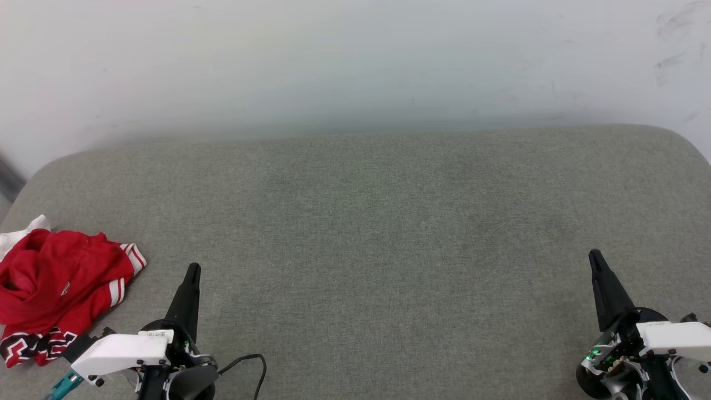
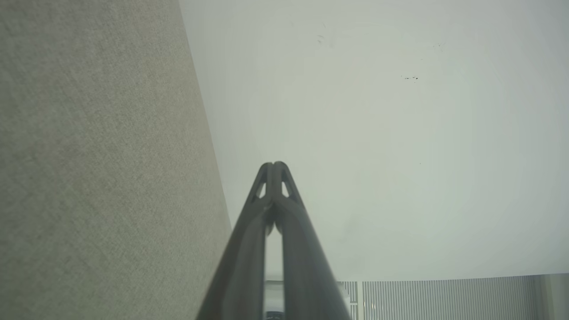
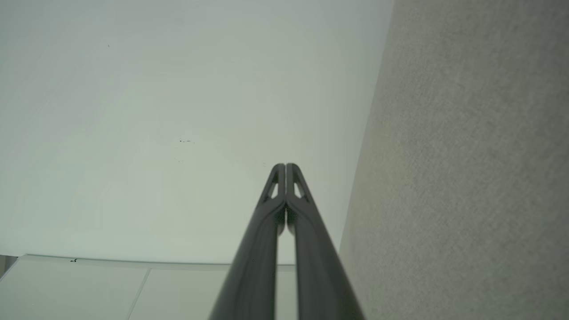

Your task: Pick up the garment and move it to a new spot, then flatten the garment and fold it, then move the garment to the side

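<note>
Both grippers sit low at our near edge, well apart: left gripper (image 1: 192,272) at lower left, right gripper (image 1: 595,256) at lower right, fingers pointing toward the wall (image 1: 355,55). Jaws on both are pressed together, pinching nothing. Wrist views agree: the tips meet, with just cushion and wall beyond. We read this as a parked pose, arms held wide so the middle of the grey cushion (image 1: 355,233) is open for laying out and folding.

Shirt (image 1: 53,280) lies crumpled at the cushion's near left corner, just beside the left gripper, not touching its fingers. One striped cuff points toward that gripper, and the lettering is bunched at the near end.

Nothing is picked up yet, so we're at step one. Left arm is the obvious reach: open, swing left, take a thick fold. Risk: catching one layer only and dragging the heap off the edge.
</note>
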{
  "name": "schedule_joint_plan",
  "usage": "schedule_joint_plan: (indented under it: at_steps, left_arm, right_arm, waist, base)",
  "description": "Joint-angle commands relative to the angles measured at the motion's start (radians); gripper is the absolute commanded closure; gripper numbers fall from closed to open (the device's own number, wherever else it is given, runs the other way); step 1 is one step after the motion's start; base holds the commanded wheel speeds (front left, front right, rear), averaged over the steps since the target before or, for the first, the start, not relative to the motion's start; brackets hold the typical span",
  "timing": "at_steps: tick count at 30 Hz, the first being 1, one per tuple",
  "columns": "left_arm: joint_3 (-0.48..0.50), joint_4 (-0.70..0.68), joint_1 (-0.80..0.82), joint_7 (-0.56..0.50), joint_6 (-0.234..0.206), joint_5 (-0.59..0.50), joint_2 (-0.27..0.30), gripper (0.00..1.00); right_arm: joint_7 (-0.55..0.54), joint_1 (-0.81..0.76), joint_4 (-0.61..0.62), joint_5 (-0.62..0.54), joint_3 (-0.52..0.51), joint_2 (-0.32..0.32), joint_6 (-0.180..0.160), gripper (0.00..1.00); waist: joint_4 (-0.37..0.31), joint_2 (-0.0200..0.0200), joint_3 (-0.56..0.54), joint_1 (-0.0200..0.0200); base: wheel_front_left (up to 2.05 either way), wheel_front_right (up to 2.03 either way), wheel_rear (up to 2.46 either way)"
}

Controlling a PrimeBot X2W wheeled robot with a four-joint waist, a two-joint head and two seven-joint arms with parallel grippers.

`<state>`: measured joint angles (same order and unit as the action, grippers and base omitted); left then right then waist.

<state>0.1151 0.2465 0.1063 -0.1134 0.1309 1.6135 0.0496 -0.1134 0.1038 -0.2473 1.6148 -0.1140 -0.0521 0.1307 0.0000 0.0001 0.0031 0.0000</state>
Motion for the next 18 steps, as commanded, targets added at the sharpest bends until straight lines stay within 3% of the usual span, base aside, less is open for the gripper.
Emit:
schedule_joint_plan:
  at_steps: [1,13,14,18]
  left_arm:
    - [0.001,0.0,0.007,-0.004,0.003,-0.002,-0.001,1.0]
    - [0.001,0.0,0.007,-0.004,0.003,-0.002,-0.001,1.0]
    - [-0.001,0.002,-0.001,0.001,0.0,0.0,0.0,0.0]
    - [-0.013,0.005,-0.014,0.011,0.0,0.0,-0.002,0.0]
  right_arm:
    - [0.0,0.012,0.0,-0.005,0.0,0.003,0.0,1.0]
    - [0.0,0.012,0.0,-0.004,0.0,0.003,0.0,1.0]
    - [0.001,-0.002,-0.002,0.0,0.0,0.0,0.0,0.0]
    - [0.011,-0.017,-0.007,-0.004,0.007,0.001,0.0,0.0]
  waist:
    - [0.0,-0.0001,0.0,0.0]
    - [0.0,-0.0001,0.0,0.0]
    - [0.0,-0.0001,0.0,0.0]
    - [0.0,-0.0001,0.0,0.0]
  base:
    - [0.0,0.0,0.0]
    - [0.0,0.0,0.0]
    - [0.0,0.0,0.0]
    - [0.0,0.0,0.0]
